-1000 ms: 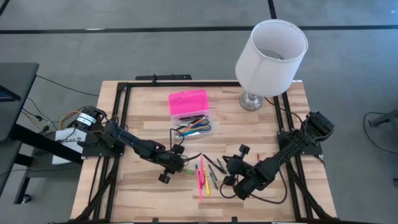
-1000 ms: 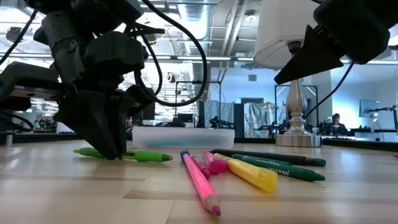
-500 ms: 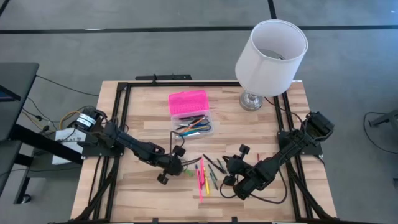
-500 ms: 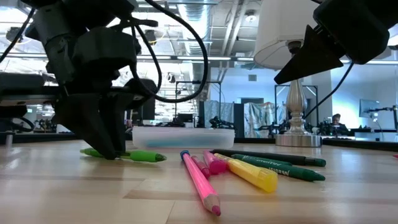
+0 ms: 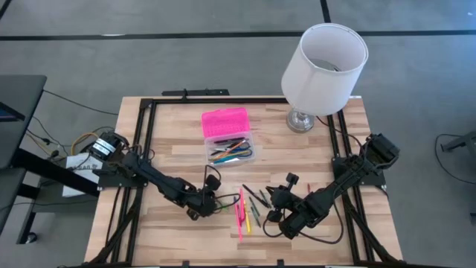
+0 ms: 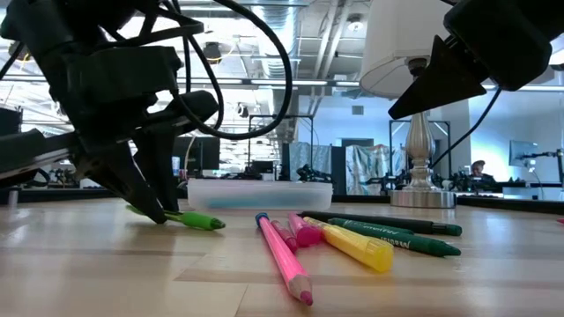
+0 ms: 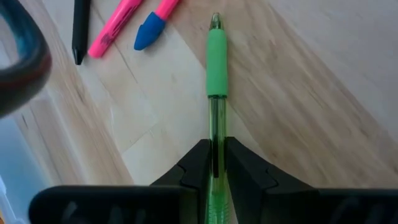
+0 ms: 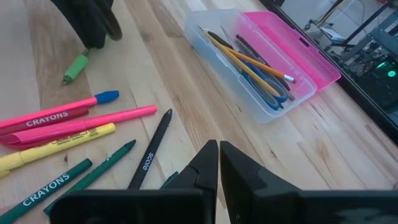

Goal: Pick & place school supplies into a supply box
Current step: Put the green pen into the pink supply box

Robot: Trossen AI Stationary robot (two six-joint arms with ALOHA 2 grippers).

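While the right gripper (image 8: 218,163) waits closed, empty, left gripper (image 7: 217,163) pinching green pen (image 7: 215,74), pen on table (image 5: 171,223).

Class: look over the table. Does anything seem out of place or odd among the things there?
A white lamp stands at the table's far corner, which is odd beside a pencil case and scattered crayons. Nothing is spilled or broken; the left gripper pinches a green pen.

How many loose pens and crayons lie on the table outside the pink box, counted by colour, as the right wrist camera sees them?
Pink crayons or pencils: 3
Yellow crayon: 1
Green crayons: 2
Green pen: 1
Black pen: 1
Total: 8; the right gripper may hide more.
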